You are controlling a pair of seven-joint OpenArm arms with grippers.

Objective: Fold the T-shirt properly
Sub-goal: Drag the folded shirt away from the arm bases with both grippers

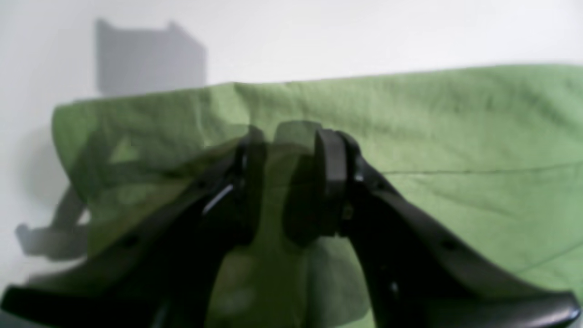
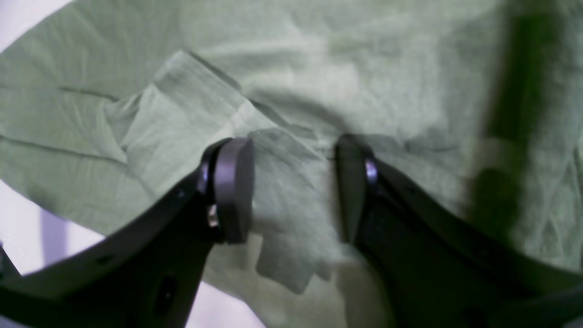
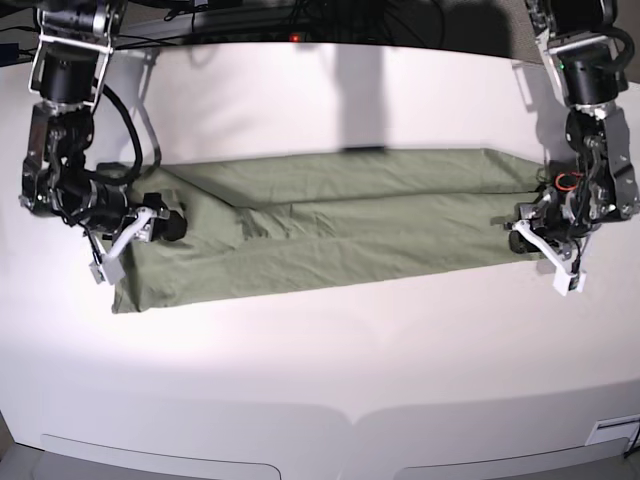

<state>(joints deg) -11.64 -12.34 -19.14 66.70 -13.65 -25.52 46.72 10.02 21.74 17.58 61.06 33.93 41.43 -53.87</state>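
The sage-green T-shirt (image 3: 330,220) lies on the white table as a long, wrinkled strip running left to right. In the base view my left gripper (image 3: 530,236) is at the strip's right end. The left wrist view shows the left gripper (image 1: 289,136) with its jaws close together and the T-shirt (image 1: 455,136) lying beneath them. My right gripper (image 3: 150,226) is at the strip's left end. In the right wrist view the right gripper (image 2: 291,150) has its jaws wide apart, straddling a creased flap of the T-shirt (image 2: 319,68) without squeezing it.
The white table (image 3: 320,360) stretches toward the camera below the shirt. Dark cables and a stand (image 3: 360,20) sit along the back edge. A small label (image 3: 612,432) is at the table's front right corner.
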